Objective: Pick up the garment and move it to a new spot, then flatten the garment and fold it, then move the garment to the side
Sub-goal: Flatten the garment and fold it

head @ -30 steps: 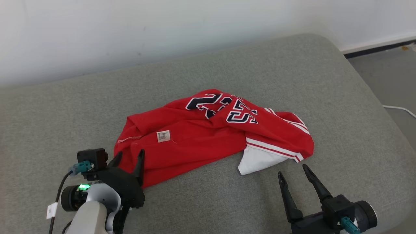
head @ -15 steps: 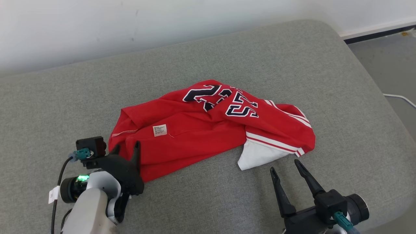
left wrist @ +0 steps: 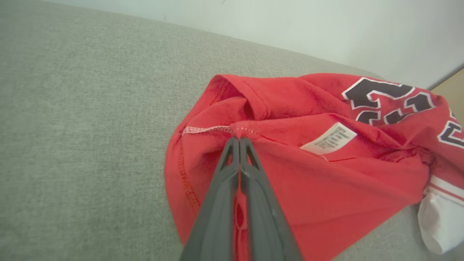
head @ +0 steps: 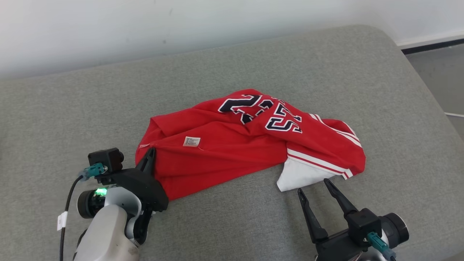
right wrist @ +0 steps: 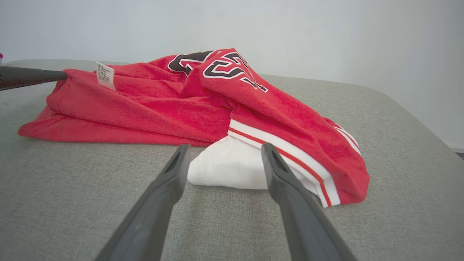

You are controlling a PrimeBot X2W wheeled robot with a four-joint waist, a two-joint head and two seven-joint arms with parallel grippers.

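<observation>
The garment (head: 235, 152) is a red jersey with dark white-edged numbers, white stripes and a white care label, lying crumpled on the grey cushion. My left gripper (head: 150, 154) is shut on the garment's near-left hem; in the left wrist view the gripper (left wrist: 239, 139) has both fingers pressed together, with the garment's (left wrist: 326, 170) red cloth pinched at the stitched seam. My right gripper (head: 312, 185) stands open just short of the white sleeve end. In the right wrist view that gripper (right wrist: 224, 152) frames the white patch of the garment (right wrist: 163, 105) without touching it.
The grey cushion (head: 253, 61) spans the whole scene, with a pale wall (head: 145, 21) behind it. Its rounded right edge drops to grey floor (head: 442, 76) with a dark baseboard.
My left gripper has shut on the garment's hem, lifting that edge slightly. The camera has shifted, so the whole scene sits a little further right. The right gripper stays open.
</observation>
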